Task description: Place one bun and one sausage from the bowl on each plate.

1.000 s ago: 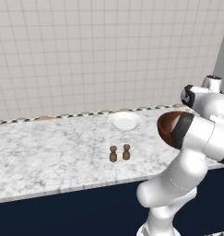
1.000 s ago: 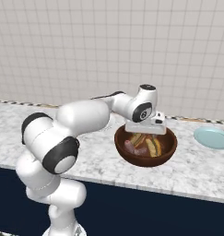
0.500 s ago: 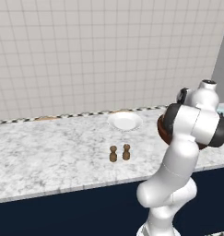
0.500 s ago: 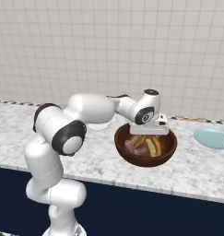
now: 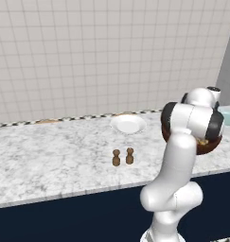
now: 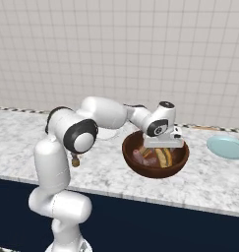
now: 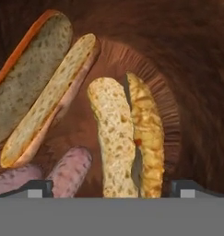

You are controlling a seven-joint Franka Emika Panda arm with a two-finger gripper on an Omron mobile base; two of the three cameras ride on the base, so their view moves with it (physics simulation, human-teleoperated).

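**A:** Two plates wait, both bare. From the left base view, the white plate [image 5: 128, 124] sits on the marble surface [image 5: 50, 160] toward the tiled wall, left of the bowl [image 5: 208, 145], of which just a brown sliver peeks out behind the arm. Two small brown shakers [image 5: 122, 156] stand in front of that plate.

**B:** And from the right base view?

**A:** The bowl [image 6: 155, 167] is in full sight near the front edge of the surface. The teal plate [image 6: 227, 146] lies to the bowl's right, apart from it. The pincer [image 6: 163, 146] hangs directly over the bowl's contents, pointing down.

**B:** Holding anything?

**A:** No. In the hand view its two tips sit wide apart at the bottom, nothing between them but air. Below, a split bun [image 7: 127, 138] lies on the bowl's floor, roughly centred between the tips. A second bun [image 7: 49, 97] leans against the wall of the bowl [image 7: 191, 69], and two pinkish sausages [image 7: 69, 171] lie beside the centred bun, toward the leaning one.

**B:** So the step is picking a bun?

**A:** I'd judge so. To do it well, come straight down with the tips straddling the centred bun's narrow width, not its length, and close around its middle so it doesn't tip when lifted. Keep clear of the nearest sausage, which lies close to one tip.
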